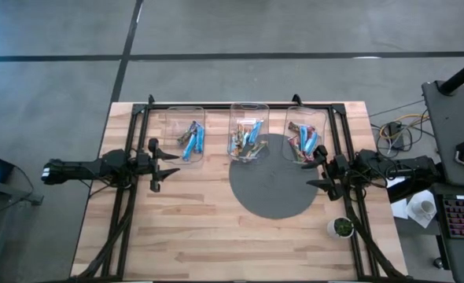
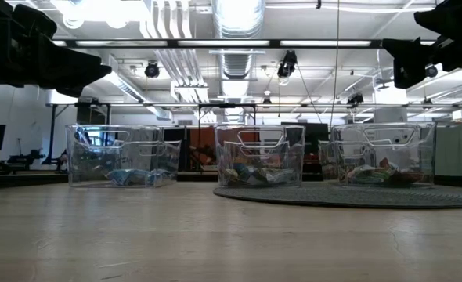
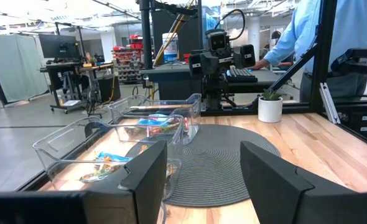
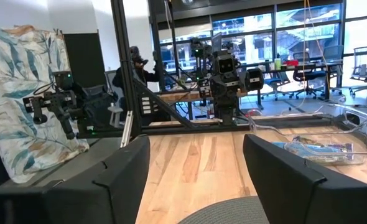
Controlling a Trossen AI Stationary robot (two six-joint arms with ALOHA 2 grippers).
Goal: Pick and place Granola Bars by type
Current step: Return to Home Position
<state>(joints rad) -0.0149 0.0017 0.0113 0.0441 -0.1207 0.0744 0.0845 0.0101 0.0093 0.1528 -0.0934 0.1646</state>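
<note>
My left gripper point(image 1: 169, 163) hangs raised over the left side of the surface point(image 1: 200, 236), just beside the near corner of the left bin point(image 1: 169, 118). Its fingers are partly open with nothing between them, and the left wrist view shows the same bare gap. My right gripper point(image 1: 317, 169) mirrors it on the right, over the edge of the round mat point(image 1: 271, 196) and near the right bin point(image 1: 295, 118), likewise released and empty. Both arms lie level and drawn back, which I read as the parked pose. I find no bar outside a bin, so I judge the sorting done or nearly so. The bars point(image 1: 193, 140) all lie in the three clear bins across the far half of the surface. The left bin holds a few blue ones. The middle bin point(image 1: 250, 108) holds a loose heap of multicoloured wrappers with some yellow and green. The right bin holds red-brown ones with what looks like blue among them, though I cannot sort out each wrapper there. The middle and right bins seem to rest their near ends on the mat, and the left one stands on bare wood. If I had to lift one again, I would expect it to be very light, thin and slick in its crinkly foil, with a brittle filling. I would pinch it gently across the narrow width near the middle, taking the topmost bar of a heap, since they overlap and the bin walls leave the fingers little room.
</note>
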